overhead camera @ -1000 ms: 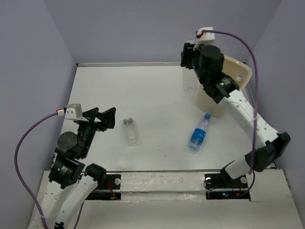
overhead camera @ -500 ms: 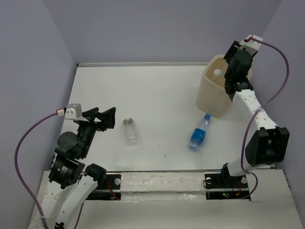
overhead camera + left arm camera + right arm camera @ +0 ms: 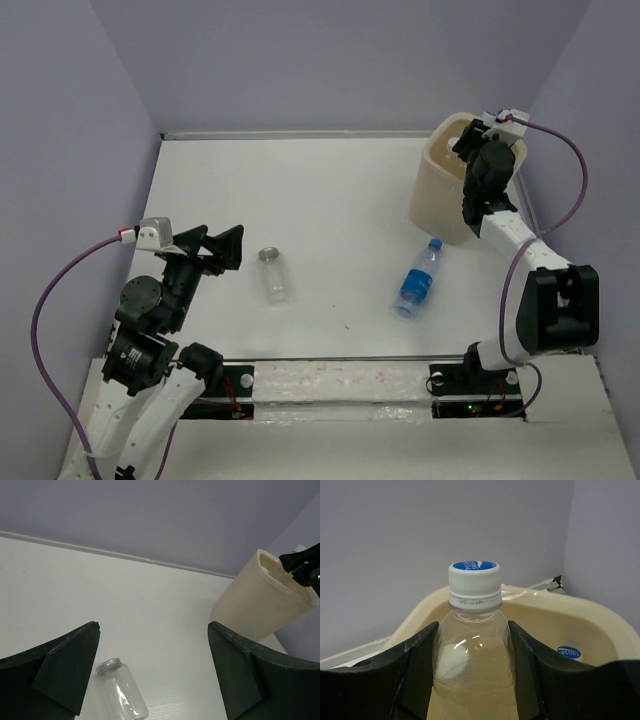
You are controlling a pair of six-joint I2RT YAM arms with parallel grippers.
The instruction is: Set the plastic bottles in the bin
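Observation:
The cream-beige bin [image 3: 438,205] stands at the back right. My right gripper [image 3: 470,148] hangs over its opening, shut on a clear bottle [image 3: 474,645] with a blue-topped white cap, held upright above the bin's rim [image 3: 600,614]. The blue-printed cap of another bottle [image 3: 568,652] shows inside the bin. A blue-labelled bottle [image 3: 417,280] lies on the table just in front of the bin. A clear unlabelled bottle [image 3: 275,276] with a metal lid lies mid-table. My left gripper [image 3: 215,247] is open and empty just left of it; the left wrist view shows this bottle [image 3: 122,695] near the left finger [image 3: 65,672].
The white table ends at lilac walls at the back and both sides. The bin [image 3: 260,600] stands close to the right wall, with the right arm [image 3: 520,235] reaching over it from the near side.
My right gripper has carried its bottle from left of the bin, by way of its right part, to over the bin's opening. The left arm and the two lying bottles have not moved.

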